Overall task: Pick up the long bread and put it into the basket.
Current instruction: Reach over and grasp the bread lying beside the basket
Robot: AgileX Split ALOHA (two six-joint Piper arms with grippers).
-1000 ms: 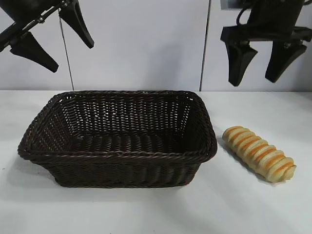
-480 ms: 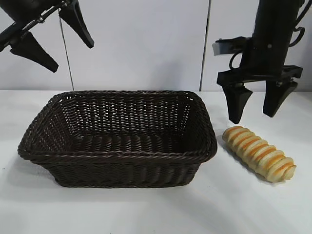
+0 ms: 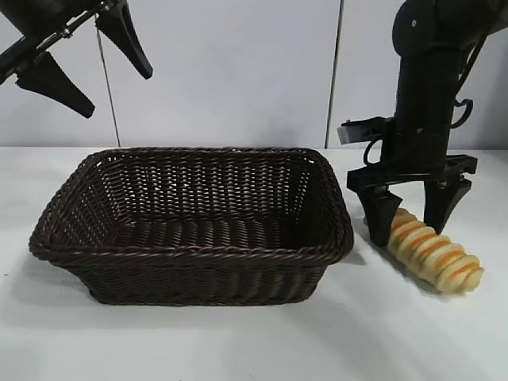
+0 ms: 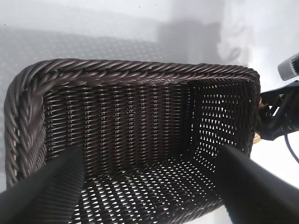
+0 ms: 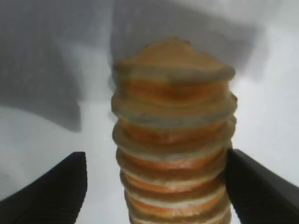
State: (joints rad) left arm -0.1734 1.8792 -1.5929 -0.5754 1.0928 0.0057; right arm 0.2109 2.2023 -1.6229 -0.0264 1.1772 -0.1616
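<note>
The long bread [image 3: 435, 254], pale yellow with orange ridged stripes, lies on the white table to the right of the basket [image 3: 190, 254]. My right gripper [image 3: 411, 230] is open and lowered over the bread's far end, one finger on each side. In the right wrist view the bread [image 5: 175, 135] fills the middle between the two black fingers [image 5: 51, 186]; one finger is close against its side, the other stands apart. My left gripper [image 3: 83, 67] is open and parked high above the basket's left end. The left wrist view looks down into the empty basket [image 4: 131, 74].
The basket's right rim [image 3: 341, 226] lies close to the right gripper's near finger. The white table [image 3: 254, 341] runs in front of the basket and the bread. A white wall stands behind.
My right arm has come down from high above the table until its open fingers straddle the bread's far end. The bread, the basket and the left arm have not moved.
</note>
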